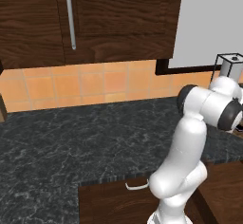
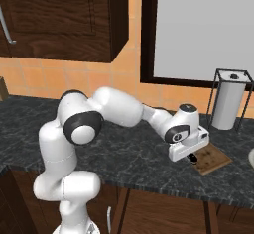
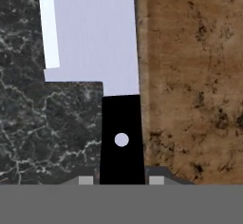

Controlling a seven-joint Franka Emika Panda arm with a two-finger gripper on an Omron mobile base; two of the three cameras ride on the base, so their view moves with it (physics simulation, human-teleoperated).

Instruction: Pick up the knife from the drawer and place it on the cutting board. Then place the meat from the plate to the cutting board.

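Observation:
My gripper (image 3: 121,180) is shut on the black handle of the knife (image 3: 95,33). The knife's broad silver blade points away from the hand over the dark counter. Its right edge runs right along the left side of the brown wooden cutting board (image 3: 190,76). In the right base view the gripper (image 2: 191,156) hangs low at the near left corner of the cutting board (image 2: 216,159), with the dark handle showing beneath it. A pale sliver of the plate (image 2: 252,158) peeks in at the right edge. The meat is out of view.
A paper towel roll in a black wire stand (image 2: 228,104) stands behind the board by the window. Dark marble counter (image 2: 124,153) stretches to the left. Wall cabinets (image 1: 95,19) hang above. A drawer front with a pale handle (image 1: 137,186) sits below the counter edge.

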